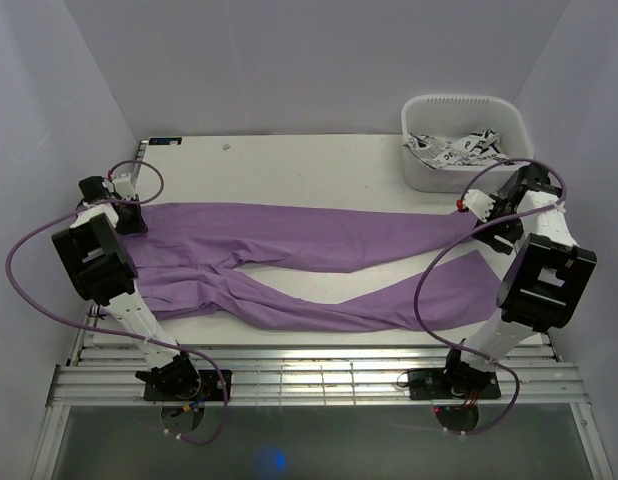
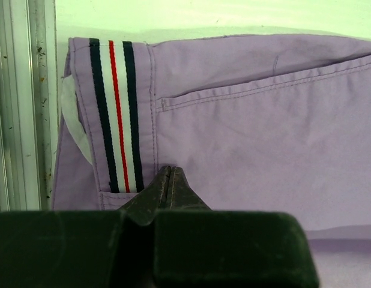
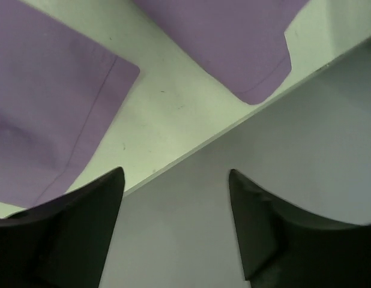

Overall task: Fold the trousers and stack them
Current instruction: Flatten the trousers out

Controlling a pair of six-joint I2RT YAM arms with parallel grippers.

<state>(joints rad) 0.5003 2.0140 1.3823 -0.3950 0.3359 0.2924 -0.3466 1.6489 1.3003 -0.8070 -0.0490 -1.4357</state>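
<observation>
I am holding my left gripper (image 2: 168, 183) at the left edge of the table (image 1: 319, 160), low over the waist of the trousers (image 1: 289, 225). Its fingers are pressing together tip to tip, and I cannot tell whether any fabric is caught between them. Just beside the tips, a striped ribbon (image 2: 116, 114) in dark, white and red is running across the waistband, with a pocket seam lying next to it.

The trousers are lying flat, stretching from the left edge to the right edge, the two legs parting slightly along the way.

I am hovering my right gripper (image 3: 176, 228) near the right edge with its fingers spread wide, gripping nothing; both leg hems are showing below it. A white bin (image 1: 459, 100) is sitting in the far right corner, holding a black-and-white cloth (image 1: 454, 150).
</observation>
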